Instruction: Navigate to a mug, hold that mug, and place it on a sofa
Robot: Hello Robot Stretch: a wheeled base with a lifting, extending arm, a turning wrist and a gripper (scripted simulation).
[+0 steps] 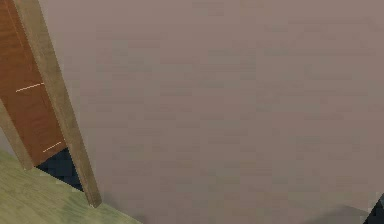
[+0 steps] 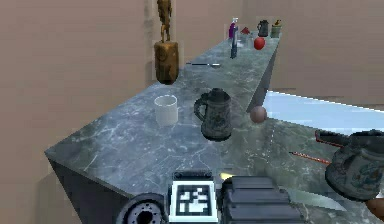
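Our arm (image 2: 258, 204) lies low at the arm side view's bottom edge, a dark ribbed block. Left of it sits a white marker square (image 2: 195, 198), then the claw (image 2: 146, 212), a dark round body. We cannot tell whether it holds anything.

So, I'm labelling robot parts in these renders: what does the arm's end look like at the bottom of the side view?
At the arm side view's bottom edge sits a white square tag with black block marks and a dark border. Right of it lies a dark, ribbed, blocky arm section. Left of the tag is probably the gripper: a dark round body with a paler ring.
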